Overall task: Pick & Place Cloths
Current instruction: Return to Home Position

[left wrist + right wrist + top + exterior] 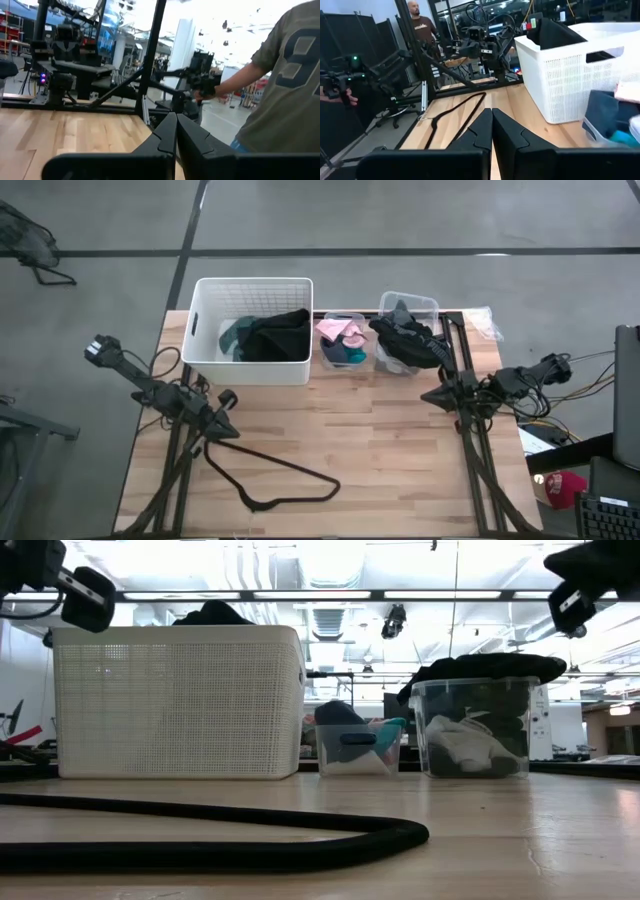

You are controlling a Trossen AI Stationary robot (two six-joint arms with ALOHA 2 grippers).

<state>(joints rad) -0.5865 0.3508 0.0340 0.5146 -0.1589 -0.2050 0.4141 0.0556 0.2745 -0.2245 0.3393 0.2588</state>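
Observation:
A white basket (253,370) at the table's far side holds a black cloth (280,335) and a teal one (232,337). A small clear bin (347,364) holds pink (338,329) and teal cloths. A taller clear bin (425,307) carries black garments (408,335) draped over its rim. My left gripper (226,429) hovers shut over the table's left part, beside the hanger's end. My right gripper (432,394) hovers shut just in front of the taller bin. Both hold nothing.
A thin black wire hanger (270,475) lies flat on the table's near left part. Bare wood shows in the middle and near right. A person (285,85) stands beyond the table in the left wrist view, another person (422,25) in the right wrist view.

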